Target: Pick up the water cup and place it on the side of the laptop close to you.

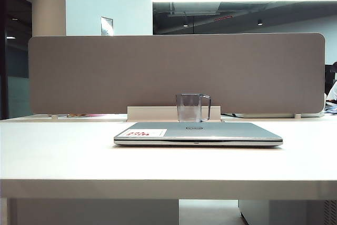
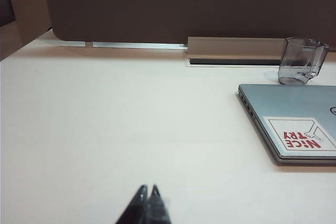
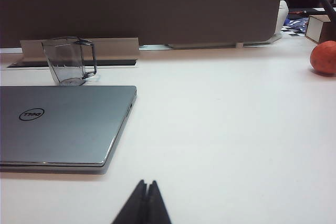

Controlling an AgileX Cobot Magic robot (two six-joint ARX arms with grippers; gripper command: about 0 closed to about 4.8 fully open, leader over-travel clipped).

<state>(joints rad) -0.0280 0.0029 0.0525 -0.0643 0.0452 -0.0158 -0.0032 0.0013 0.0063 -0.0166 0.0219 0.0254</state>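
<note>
The water cup (image 1: 192,108) is a clear faceted mug with an angular handle. It stands upright on the white table just behind the closed silver laptop (image 1: 197,133), on the far side from me. The left wrist view shows the cup (image 2: 301,61) beyond the laptop (image 2: 294,119) and its red-lettered sticker. In the right wrist view the cup (image 3: 70,60) stands behind the lid (image 3: 63,124) with its round logo. My left gripper (image 2: 148,188) and my right gripper (image 3: 146,183) are both shut and empty, low over bare table short of the laptop. Neither gripper appears in the exterior view.
A grey partition panel (image 1: 176,72) runs along the table's back edge, with a raised cable tray (image 1: 152,113) behind the cup. An orange ball (image 3: 324,57) and a small box (image 3: 320,27) lie at the far right.
</note>
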